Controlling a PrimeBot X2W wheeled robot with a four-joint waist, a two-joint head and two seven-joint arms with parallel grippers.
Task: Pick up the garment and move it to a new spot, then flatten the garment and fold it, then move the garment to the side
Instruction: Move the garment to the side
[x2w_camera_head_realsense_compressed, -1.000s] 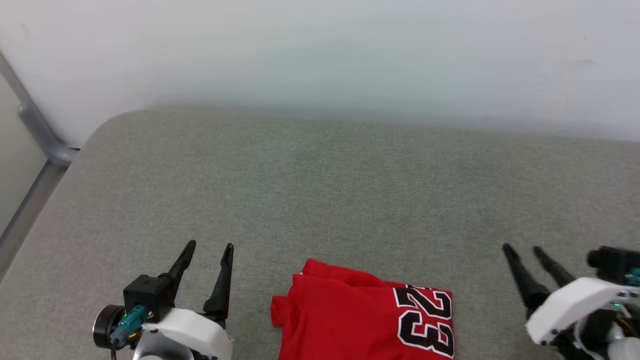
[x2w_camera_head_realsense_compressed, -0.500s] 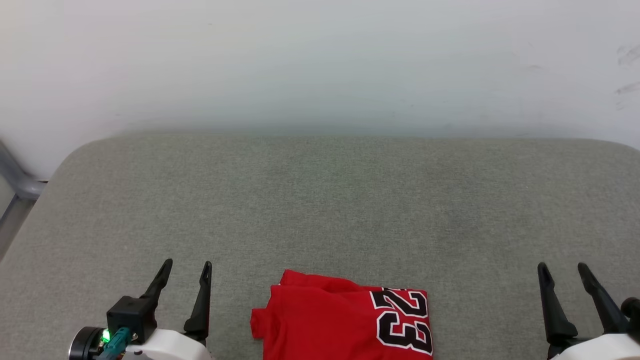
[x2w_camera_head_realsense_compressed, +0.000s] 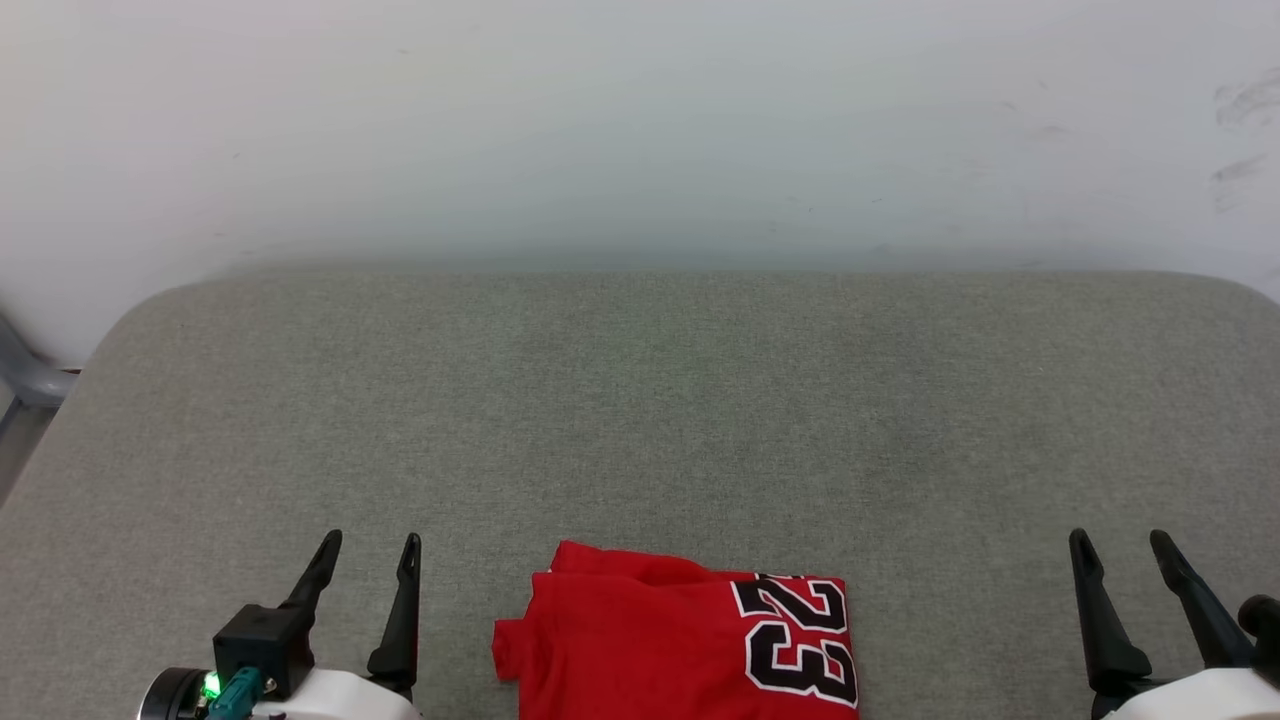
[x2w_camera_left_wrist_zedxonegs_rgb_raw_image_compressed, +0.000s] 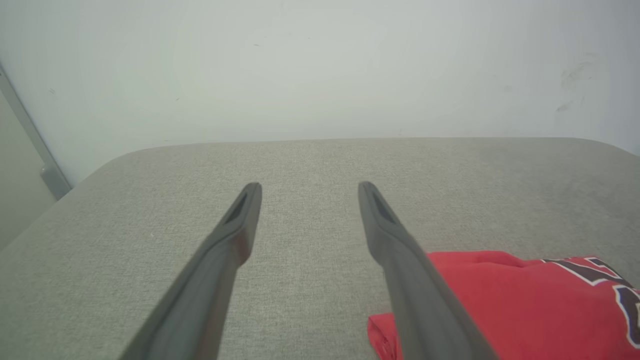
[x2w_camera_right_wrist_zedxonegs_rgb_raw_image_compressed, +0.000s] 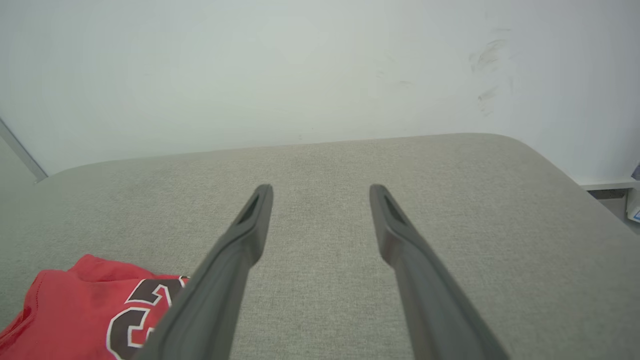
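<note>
Garment (x2w_camera_head_realsense_compressed: 680, 650) risk check: I read left jaws and right jaws both wide open, empty, flanking it without touching. It lies folded at the near edge of the grey padded table (x2w_camera_head_realsense_compressed: 640, 400), partly cut off in head view. If I pinch only the top layer, it unfolds; dragging could bunch it.

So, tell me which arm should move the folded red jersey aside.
Probably right: the open left gripper sits close beside the folded red jersey, but the open right gripper, farther off across grey fabric, is moving faster.
</note>
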